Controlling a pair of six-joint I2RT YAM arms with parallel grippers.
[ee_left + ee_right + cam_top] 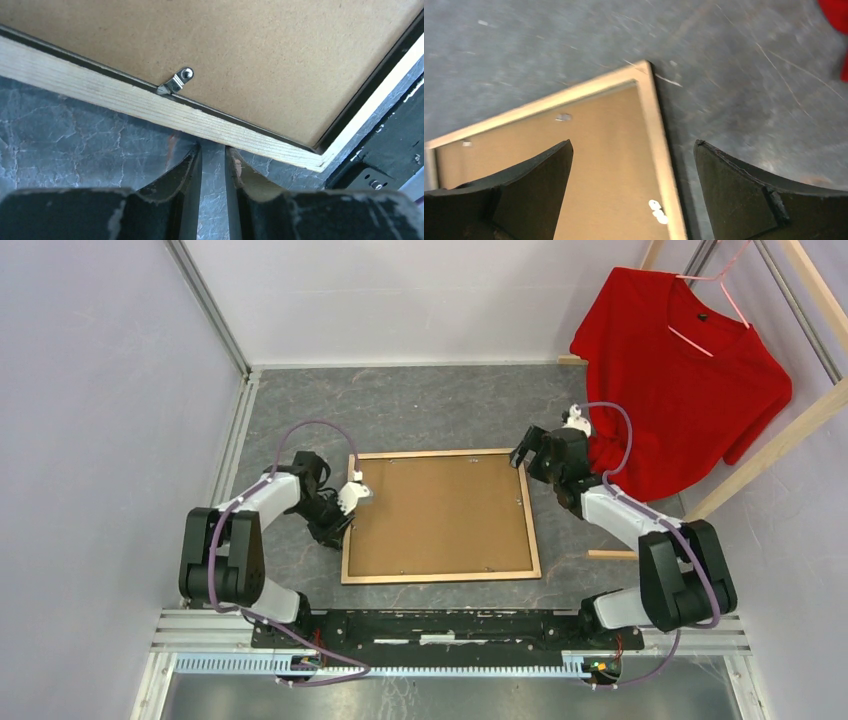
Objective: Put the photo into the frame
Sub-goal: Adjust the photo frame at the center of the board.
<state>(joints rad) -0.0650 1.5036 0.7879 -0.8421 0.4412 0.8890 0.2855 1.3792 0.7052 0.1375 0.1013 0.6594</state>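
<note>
Two grippers sit at opposite sides of the frame [440,575], and neither has hold of anything. The left gripper [214,150] shows only a narrow slot between its fingers, with bare worktop [420,410] visible through it, and its tips stop just short of the pale wooden rail, close to a small metal turn clip [177,81]. The right gripper [634,145] is spread wide above the far right corner, one finger over the brown backing board [440,515] and the other over the worktop outside the rail. The frame lies flat and face down, wooden back up, with the board seated inside it, probably so the clips can be reached. The photo shows in no view. It may lie under the board, but that cannot be told. The left arm is folded, elbow back near its base, forearm low and pointing across at the left rail. The right arm reaches diagonally forward, wrist tipped down over the corner, with a red T-shirt [680,370] hanging just behind it.
</note>
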